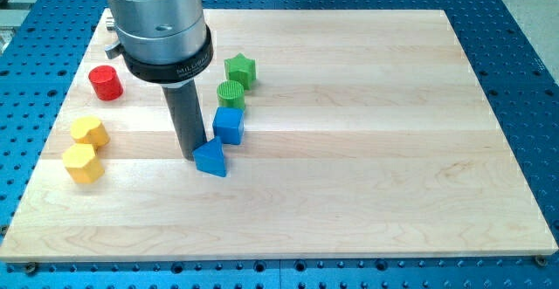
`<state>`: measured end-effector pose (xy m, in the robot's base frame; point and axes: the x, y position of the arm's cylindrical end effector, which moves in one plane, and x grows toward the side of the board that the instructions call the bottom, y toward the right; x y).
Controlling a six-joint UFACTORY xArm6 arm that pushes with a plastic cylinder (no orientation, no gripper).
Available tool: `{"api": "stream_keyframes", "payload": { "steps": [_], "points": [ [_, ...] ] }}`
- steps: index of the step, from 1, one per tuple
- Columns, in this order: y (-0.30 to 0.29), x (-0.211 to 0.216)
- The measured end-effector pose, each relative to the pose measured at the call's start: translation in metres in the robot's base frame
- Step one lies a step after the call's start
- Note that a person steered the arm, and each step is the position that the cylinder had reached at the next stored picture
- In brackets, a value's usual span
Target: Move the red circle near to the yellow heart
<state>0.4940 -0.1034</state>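
Observation:
The red circle (pixel 106 82) sits near the board's left edge, toward the view's top. The yellow heart (pixel 89 132) lies below it, with a gap between them. My tip (pixel 192 155) rests on the board just left of a blue triangle (pixel 210 159), touching or nearly touching it. The tip is well to the right of and below the red circle, and to the right of the yellow heart.
A yellow hexagon (pixel 83 163) sits just below the heart. A blue cube (pixel 229 125), a green circle (pixel 231 94) and a green star (pixel 239 69) stand in a column right of the rod. The wooden board (pixel 367 149) lies on a blue perforated table.

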Motion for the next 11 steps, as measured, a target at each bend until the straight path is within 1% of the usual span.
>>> {"api": "stream_keyframes", "payload": {
  "steps": [1, 2, 3, 5, 6, 7, 8, 9, 10, 11],
  "points": [
    [0.001, 0.0],
    [-0.011, -0.001],
    [-0.047, -0.036],
    [-0.048, -0.142],
    [-0.076, -0.179],
    [-0.126, -0.18],
    [-0.144, -0.155],
    [-0.142, -0.14],
    [-0.138, -0.116],
    [-0.137, -0.11]
  ]
}}
